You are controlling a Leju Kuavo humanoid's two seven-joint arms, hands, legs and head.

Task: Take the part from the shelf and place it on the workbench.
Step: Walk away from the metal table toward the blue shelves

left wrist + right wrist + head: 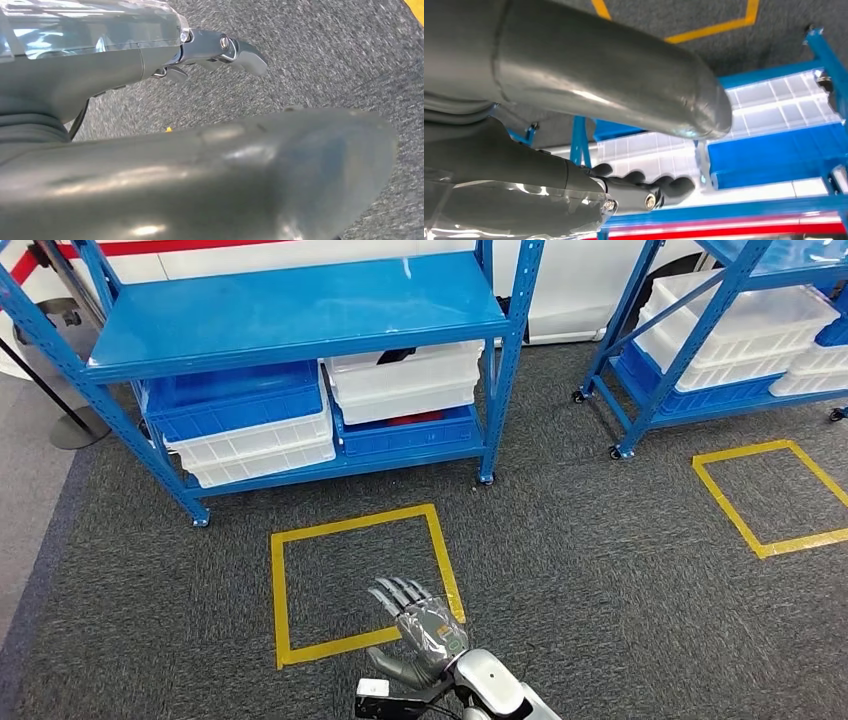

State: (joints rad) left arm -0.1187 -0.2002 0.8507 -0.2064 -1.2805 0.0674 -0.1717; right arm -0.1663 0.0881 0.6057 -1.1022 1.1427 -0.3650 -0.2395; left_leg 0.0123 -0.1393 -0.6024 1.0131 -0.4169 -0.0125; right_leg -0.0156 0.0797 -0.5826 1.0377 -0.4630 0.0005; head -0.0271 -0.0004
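One hand, the right hand (pixel 420 632), reaches empty with fingers spread toward the blue shelf (pixel 300 310), in whose stacked bins (pixel 405 385) the part presumably lies, unseen; the left hand is open and empty too.

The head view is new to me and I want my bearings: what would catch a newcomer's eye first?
The tall blue metal shelf across the far side of the grey carpet, its lower level stacked with blue and white plastic bins. Nearer, a yellow tape square marks the floor. Over the square's near right corner hovers the robot's silver right hand, fingers spread, holding nothing.
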